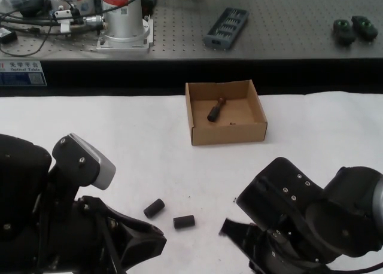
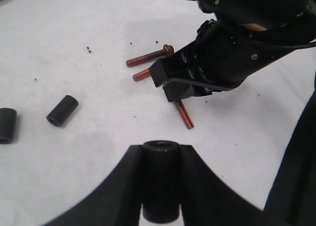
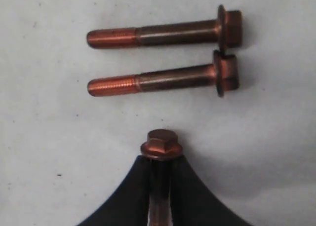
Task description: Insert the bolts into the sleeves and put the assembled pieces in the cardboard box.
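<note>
Right wrist view: bolt (image 3: 161,147) between jaws

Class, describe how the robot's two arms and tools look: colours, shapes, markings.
Both arms are glossy black with rounded housings. The left arm carries a light grey cap; the right arm shows small screws in its casing. The left tool and right tool each have two black curved fingers.

White bench (image 1: 119,124) — cardboard box (image 1: 227,132), two sleeves (image 1: 154,208), two bolts (image 3: 163,32)
</note>
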You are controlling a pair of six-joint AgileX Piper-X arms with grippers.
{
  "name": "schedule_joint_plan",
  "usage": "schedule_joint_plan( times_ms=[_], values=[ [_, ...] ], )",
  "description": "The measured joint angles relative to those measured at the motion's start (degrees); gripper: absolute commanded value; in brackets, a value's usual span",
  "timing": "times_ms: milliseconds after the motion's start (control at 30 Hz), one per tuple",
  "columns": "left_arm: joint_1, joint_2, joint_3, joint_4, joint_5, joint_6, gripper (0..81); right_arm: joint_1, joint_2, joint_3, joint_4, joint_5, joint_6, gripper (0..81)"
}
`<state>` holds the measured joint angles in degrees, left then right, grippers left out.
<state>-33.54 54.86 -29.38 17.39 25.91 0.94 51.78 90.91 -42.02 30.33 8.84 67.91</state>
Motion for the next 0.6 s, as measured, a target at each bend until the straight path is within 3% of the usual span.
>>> schedule_joint_plan(
  times_ms=[333, 600],
  values=[
    [0.0, -0.1, 5.6, -7.2, 0.0, -0.6, 0.6, -1.4, 0.0, 0.0, -0.4, -0.3, -21.4, 10.6],
    [0.0, -0.2, 11.9, -13.1, 0.0, -2.6, 0.6, -1.4, -0.7, 0.0, -3.4, -0.5, -31.0, 10.6]
  ],
)
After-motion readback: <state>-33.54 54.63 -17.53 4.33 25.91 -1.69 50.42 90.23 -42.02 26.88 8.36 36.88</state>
